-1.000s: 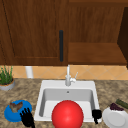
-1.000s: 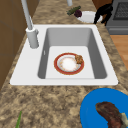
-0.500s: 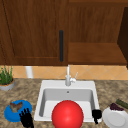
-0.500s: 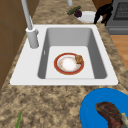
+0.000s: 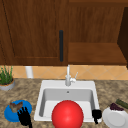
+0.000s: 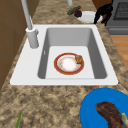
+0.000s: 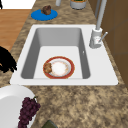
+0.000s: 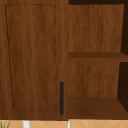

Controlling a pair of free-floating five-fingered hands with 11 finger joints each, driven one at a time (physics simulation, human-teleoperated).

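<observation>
beside the blue plate (image 5: 11,115), left hand (image 5: 24,117) fingers spread, right hand (image 5: 96,114) curled by white plate (image 5: 115,118)

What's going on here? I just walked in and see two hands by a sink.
The left hand hovers with fingers spread at the near edge of the blue plate, which holds a piece of food. The right hand hangs between the sink and the white plate with grapes. A red-rimmed plate lies in the sink.
</observation>
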